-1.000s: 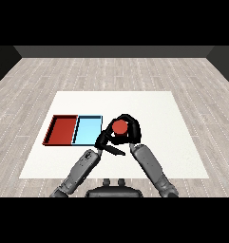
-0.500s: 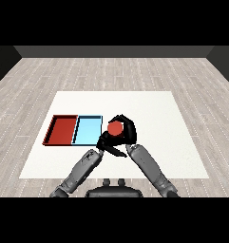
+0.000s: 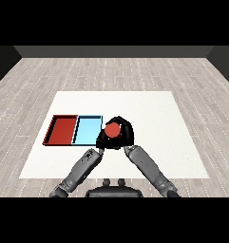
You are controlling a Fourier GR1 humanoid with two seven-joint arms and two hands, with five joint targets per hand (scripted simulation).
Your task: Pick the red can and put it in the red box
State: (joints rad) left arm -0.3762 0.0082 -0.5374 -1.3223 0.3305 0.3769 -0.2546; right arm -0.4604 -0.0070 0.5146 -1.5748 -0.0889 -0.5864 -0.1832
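The red can (image 3: 112, 129) shows only its round red top, and no words or labels can be read on it. The right hand (image 3: 121, 138) has its black fingers (image 3: 126, 128) curled around the can, so the can sits inside the fingers. To the left of the fingers, just beside them, lies the light blue tray (image 3: 87, 131) with nothing in it. Next to that tray, farther from the fingers, lies the red tray (image 3: 62, 130), and nothing is in it either. Both trays lie flat on the white counter (image 3: 154, 118). The left hand (image 3: 100, 142) is tucked close against the right hand's fingers, and I cannot tell if its own fingers are open or closed.
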